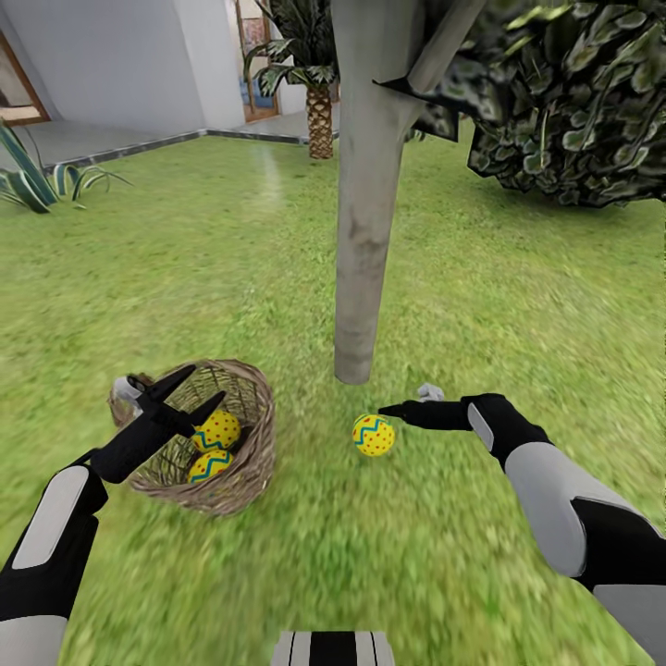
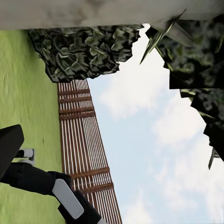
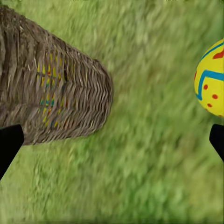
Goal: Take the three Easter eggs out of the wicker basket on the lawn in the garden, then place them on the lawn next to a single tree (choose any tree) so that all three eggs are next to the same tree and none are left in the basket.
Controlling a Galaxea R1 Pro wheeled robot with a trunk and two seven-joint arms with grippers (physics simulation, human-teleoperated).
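Left gripper [image 1: 190, 388] spread open over the basket [image 1: 242, 481] — two eggs [image 1: 216, 431] inside, second step in hand. Right gripper [image 1: 407, 401] open, empty, beside the third egg [image 1: 373, 435], on the lawn [image 1: 277, 277] near the tree [image 1: 365, 231] foot. Next: lower the left, close on an egg.

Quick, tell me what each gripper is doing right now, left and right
Left gripper: open, empty, over the wicker basket.
Right gripper: open, holding nothing, just beside the Easter egg on the lawn.
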